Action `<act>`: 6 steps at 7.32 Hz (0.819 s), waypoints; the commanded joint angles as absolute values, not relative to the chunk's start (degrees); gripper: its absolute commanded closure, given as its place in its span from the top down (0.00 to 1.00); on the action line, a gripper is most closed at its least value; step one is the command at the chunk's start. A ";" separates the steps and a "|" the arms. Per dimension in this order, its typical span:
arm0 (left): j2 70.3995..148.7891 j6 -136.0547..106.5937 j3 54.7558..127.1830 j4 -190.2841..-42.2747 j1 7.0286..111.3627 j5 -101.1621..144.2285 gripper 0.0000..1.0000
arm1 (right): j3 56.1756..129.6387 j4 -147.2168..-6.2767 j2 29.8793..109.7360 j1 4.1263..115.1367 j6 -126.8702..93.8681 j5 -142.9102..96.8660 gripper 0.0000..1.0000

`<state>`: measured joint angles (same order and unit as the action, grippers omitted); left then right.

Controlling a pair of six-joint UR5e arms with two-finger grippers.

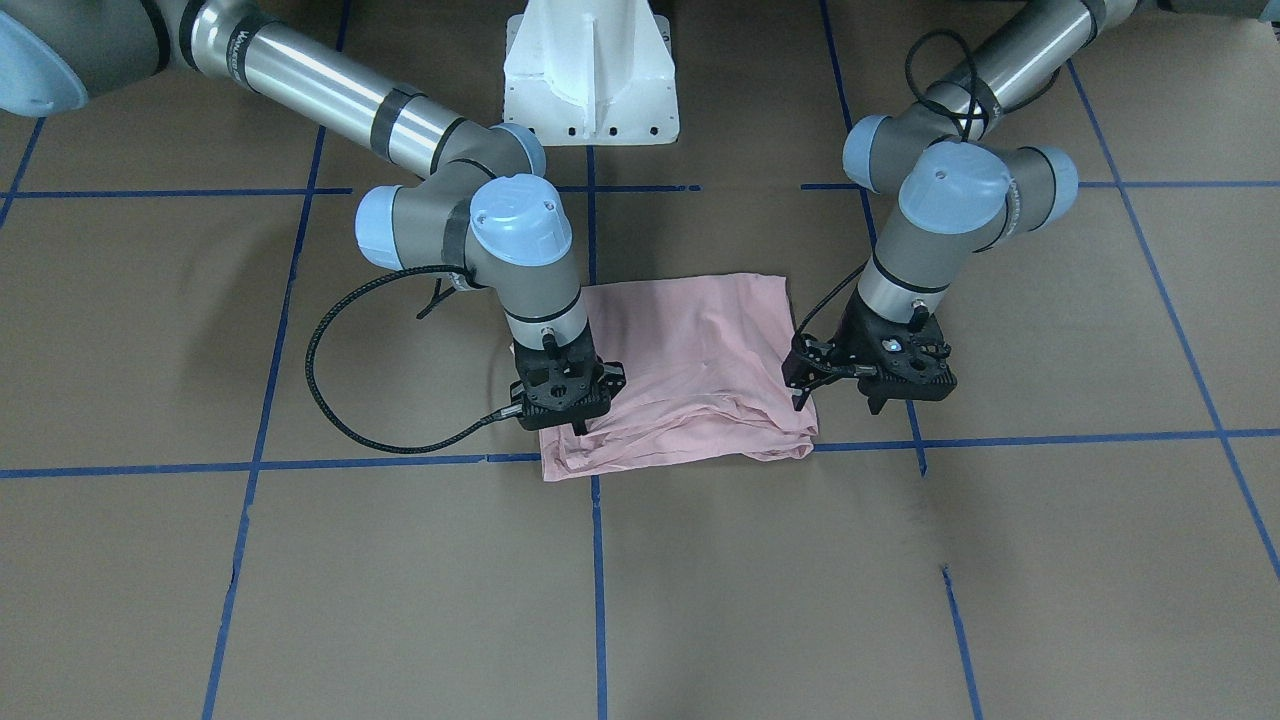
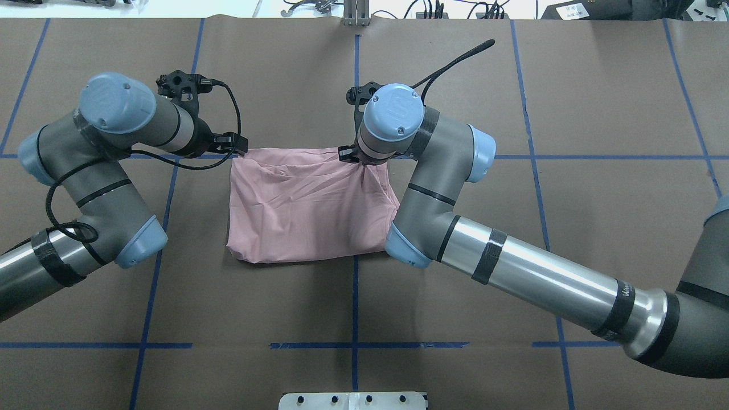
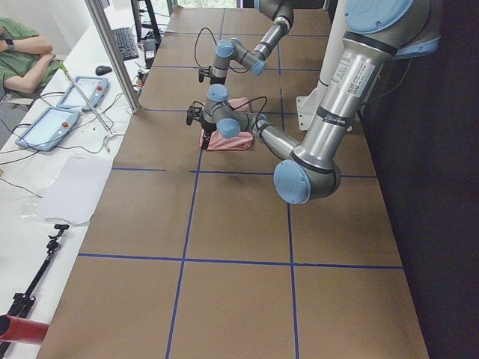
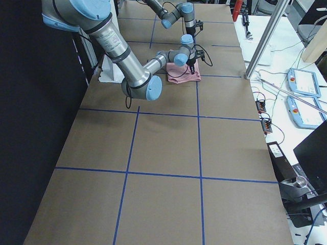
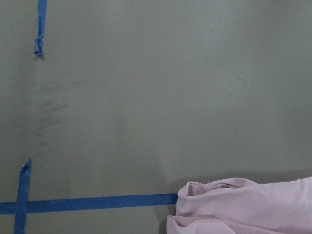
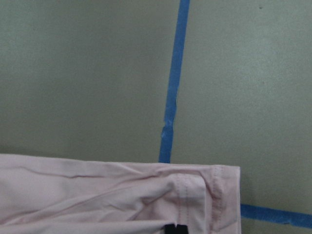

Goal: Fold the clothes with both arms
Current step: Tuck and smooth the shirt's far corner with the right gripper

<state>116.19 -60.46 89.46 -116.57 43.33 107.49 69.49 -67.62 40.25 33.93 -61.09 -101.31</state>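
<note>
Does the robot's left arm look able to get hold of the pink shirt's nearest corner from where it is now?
Probably yes. The left gripper hangs at the edge of the T-shirt near that corner, jaws apart, with nothing in between. The right gripper is shut on the cloth near the other corner of the same edge.

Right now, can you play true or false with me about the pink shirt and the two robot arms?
1. The T-shirt lies folded on the table. True.
2. A cartoon picture shows on top of it. False: only plain pink cloth shows.
3. The left tool holds it up in the air. False: it rests on the table, and the left tool is open at its edge.
4. The right tool is down on it near a corner. True.
5. The table has blue tape lines across it. True.
</note>
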 commanded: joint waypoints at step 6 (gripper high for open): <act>116.02 -60.30 91.66 -116.19 43.33 107.75 1.00 | 69.78 -69.94 41.22 37.68 -60.04 -102.82 1.00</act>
